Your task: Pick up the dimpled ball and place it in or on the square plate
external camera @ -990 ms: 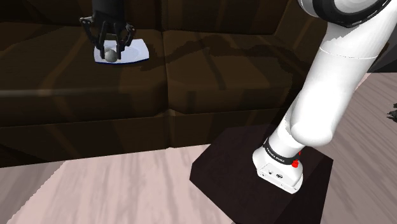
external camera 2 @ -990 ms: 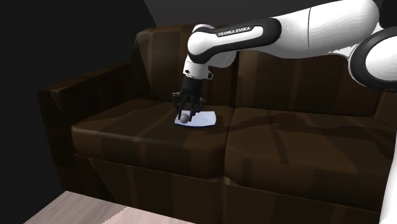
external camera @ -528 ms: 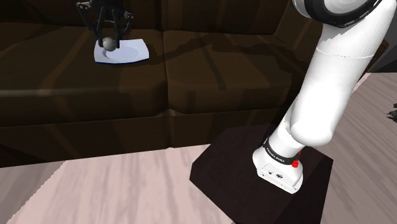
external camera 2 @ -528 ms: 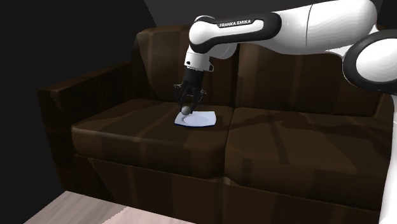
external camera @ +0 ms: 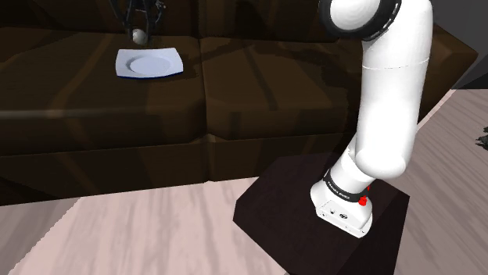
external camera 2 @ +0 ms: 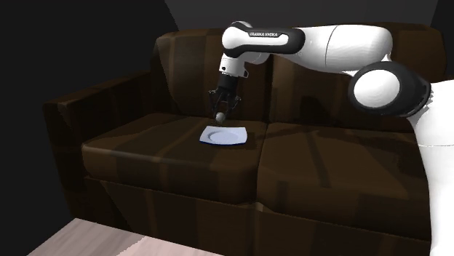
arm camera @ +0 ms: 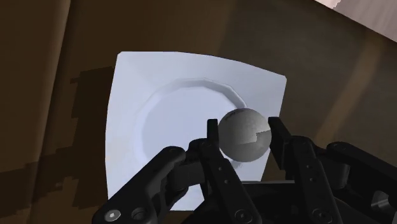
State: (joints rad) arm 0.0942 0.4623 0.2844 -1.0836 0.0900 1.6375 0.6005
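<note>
Since the earlier frames the end effector [external camera: 140, 30] had risen away from the square plate [external camera: 148, 63], and it carried the dimpled ball [external camera: 140, 36] up with it. The arm's elbow had also swung toward the sofa. One second before, the ball hung low, just over the plate; now it was clearly above it and not touching it.

In the wrist view the two black fingers [arm camera: 214, 137] stood only as far apart as the grey ball [arm camera: 245, 133] is wide, one pressed on each side of it, so the ball was held between them. Behind the ball lay the white plate [arm camera: 165, 114] with its round inner well.

In the second exterior view the end effector [external camera 2: 220, 110] pointed down, and the ball [external camera 2: 219, 116] hung over the rear part of the plate [external camera 2: 225, 136], near the backrest. The plate lay flat on the seat cushion of the dark brown sofa [external camera 2: 145, 156], close to the seam between the two cushions. The arm's dark stand [external camera: 297, 234] stood on the pale floor [external camera: 117, 234] in front of the sofa.
</note>
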